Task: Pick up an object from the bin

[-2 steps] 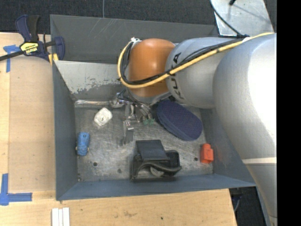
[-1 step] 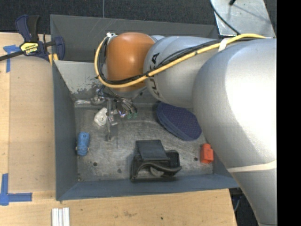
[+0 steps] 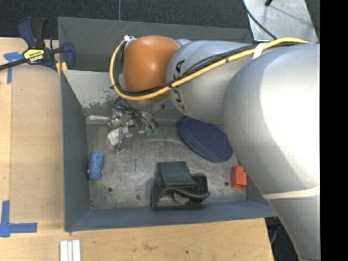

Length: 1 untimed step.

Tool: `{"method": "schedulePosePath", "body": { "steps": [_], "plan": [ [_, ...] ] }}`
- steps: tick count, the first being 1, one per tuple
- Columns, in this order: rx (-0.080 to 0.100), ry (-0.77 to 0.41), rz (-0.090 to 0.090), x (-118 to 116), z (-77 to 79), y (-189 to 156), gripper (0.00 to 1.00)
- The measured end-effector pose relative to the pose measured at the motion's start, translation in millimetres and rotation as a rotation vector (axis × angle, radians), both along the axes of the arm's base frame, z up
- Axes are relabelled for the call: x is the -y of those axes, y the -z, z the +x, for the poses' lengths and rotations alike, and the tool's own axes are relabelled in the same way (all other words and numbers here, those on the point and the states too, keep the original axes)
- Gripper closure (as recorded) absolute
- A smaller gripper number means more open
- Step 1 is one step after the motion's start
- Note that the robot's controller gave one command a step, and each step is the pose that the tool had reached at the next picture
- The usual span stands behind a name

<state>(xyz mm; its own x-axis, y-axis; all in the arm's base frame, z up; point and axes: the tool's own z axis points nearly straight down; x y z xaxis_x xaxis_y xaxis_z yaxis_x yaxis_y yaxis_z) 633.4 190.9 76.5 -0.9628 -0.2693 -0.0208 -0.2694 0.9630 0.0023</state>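
My gripper [image 3: 122, 126] is low over the back left part of the bin floor, under the orange wrist cover. A small pale thing [image 3: 113, 138] sits right at its lower end; I cannot tell whether it is a loose item or part of the gripper. A small blue toy-like piece [image 3: 95, 166] lies on the floor below and to the left of the gripper, apart from it. A dark blue oval pad [image 3: 206, 139] rests to the gripper's right, partly under the arm.
A black boxy object with a strap or loop [image 3: 177, 186] lies near the bin's front wall. A small orange-red block [image 3: 238, 177] sits at the front right, beside the arm. The arm covers the bin's right and back.
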Motion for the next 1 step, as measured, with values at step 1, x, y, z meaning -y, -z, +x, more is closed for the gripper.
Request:
{"method": "schedulePosePath", "body": {
  "steps": [1],
  "plan": [
    [-0.005,-0.221,-0.007,4.1,-17.6,-190.1,1.00]
  ]
}}
